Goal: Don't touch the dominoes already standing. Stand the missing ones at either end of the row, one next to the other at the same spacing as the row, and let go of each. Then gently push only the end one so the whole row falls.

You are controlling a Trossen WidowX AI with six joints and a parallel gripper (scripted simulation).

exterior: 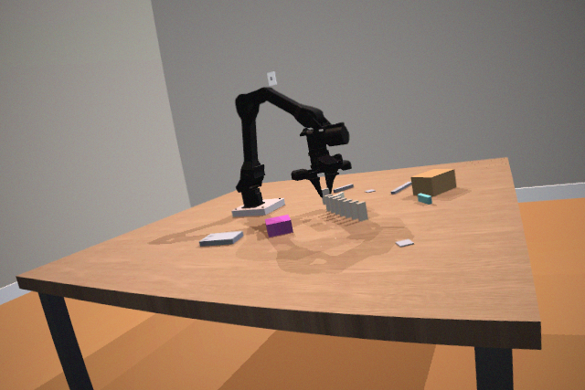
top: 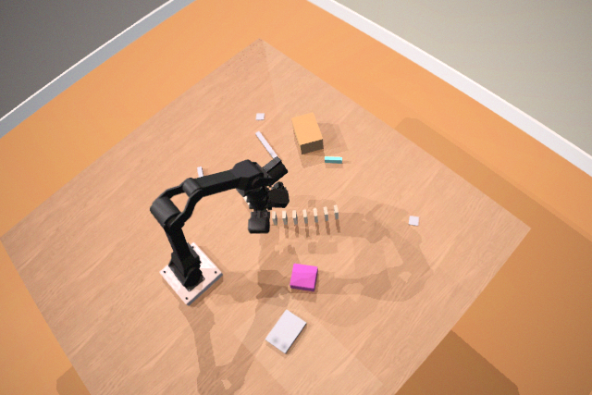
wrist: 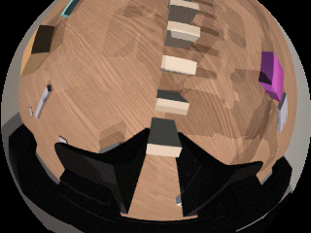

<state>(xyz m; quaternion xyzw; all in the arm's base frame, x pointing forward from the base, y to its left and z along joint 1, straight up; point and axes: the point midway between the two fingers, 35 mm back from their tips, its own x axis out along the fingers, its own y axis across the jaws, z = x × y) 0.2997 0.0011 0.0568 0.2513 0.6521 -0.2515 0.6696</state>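
A row of several upright cream dominoes [top: 304, 214] [exterior: 361, 211] [wrist: 179, 65] stands on the table. My gripper [exterior: 326, 194] [wrist: 162, 134] points down at the end of the row nearest the arm's base. It is shut on an upright domino [exterior: 325, 197] [wrist: 164, 131], in line with the row and just beyond its end domino, with a gap between them. Whether the held domino touches the table cannot be told. A loose domino [exterior: 340, 195] [wrist: 110, 147] seems to lie beside that end, partly hidden by the finger in the wrist view. The arm hides the fingertips in the top view.
A magenta block [top: 303, 277] [exterior: 279, 226] [wrist: 275, 75] and a pale slab [top: 286, 331] [exterior: 220, 238] lie on one side of the row. An orange box [top: 307, 131] [exterior: 433, 182], a teal block [top: 333, 159] [exterior: 424, 198] and a pale bar [top: 265, 144] [wrist: 43, 102] lie on the other.
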